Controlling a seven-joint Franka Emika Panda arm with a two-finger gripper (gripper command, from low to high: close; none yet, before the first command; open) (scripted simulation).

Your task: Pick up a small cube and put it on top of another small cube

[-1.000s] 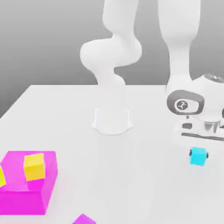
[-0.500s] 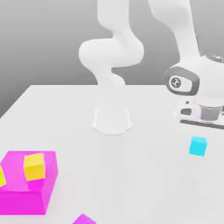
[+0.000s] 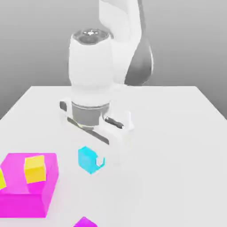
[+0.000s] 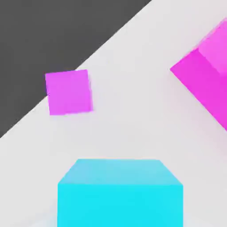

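Note:
The small cyan cube [image 3: 87, 158] hangs just under my white hand in the exterior view, left of centre and a little above the white table [image 3: 177, 146]. My gripper [image 3: 91, 162] is shut on it, and a pale fingertip [image 3: 101, 162] shows at the cube's right side. In the hand view the same cyan cube [image 4: 119, 193] sits close up, with the table beneath it. A small yellow cube [image 3: 35, 168] rests on the big magenta block [image 3: 26, 197] to the exterior view's left of the held cube.
A second yellow cube [image 3: 1, 180] shows at the left edge on the magenta block. A small magenta cube [image 3: 85, 222] [image 4: 68, 92] lies near the table's front edge. The big magenta block [image 4: 206, 80] appears in the hand view. The arm's base [image 3: 127, 120] stands behind the hand.
The arm has swung from the exterior view's right side to left of centre, carrying the cyan cube off the table and over toward the magenta block.

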